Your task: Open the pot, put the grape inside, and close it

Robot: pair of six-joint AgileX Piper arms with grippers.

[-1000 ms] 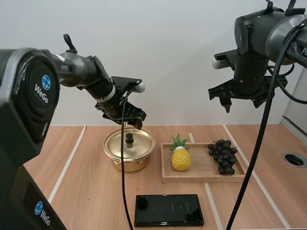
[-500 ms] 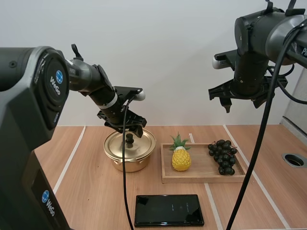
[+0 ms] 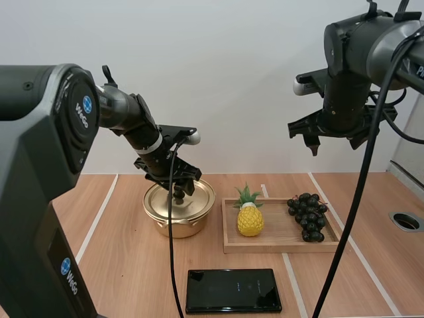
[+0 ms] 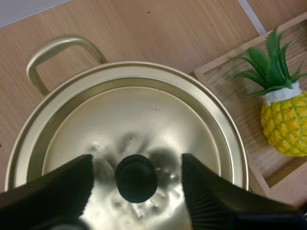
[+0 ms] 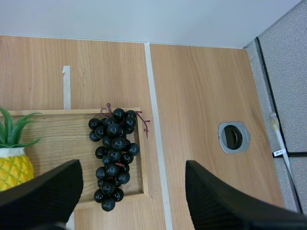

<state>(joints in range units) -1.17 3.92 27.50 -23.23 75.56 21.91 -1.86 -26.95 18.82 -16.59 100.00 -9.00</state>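
The gold pot (image 3: pixel 177 224) stands left of centre with its lid (image 3: pixel 159 197) on. My left gripper (image 3: pixel 177 188) is down at the lid, open. In the left wrist view the left gripper (image 4: pixel 135 167) has one finger on each side of the black knob (image 4: pixel 135 178), with a gap on both sides. The lid (image 4: pixel 144 115) lies flat in the rim. A bunch of dark grapes (image 3: pixel 307 216) lies at the right end of the wooden tray (image 3: pixel 278 246). My right gripper (image 3: pixel 331 140) hangs high above the tray, open and empty. Straight below the right gripper (image 5: pixel 133 165) are the grapes (image 5: pixel 112 155).
A toy pineapple (image 3: pixel 250 215) stands at the tray's left end, close to the pot. A black phone (image 3: pixel 233 290) lies near the table's front edge. A round metal hole (image 3: pixel 405 220) sits in the table at far right.
My left gripper has come down and slightly right, from above the pot's back rim onto the lid knob. The right arm has not moved.
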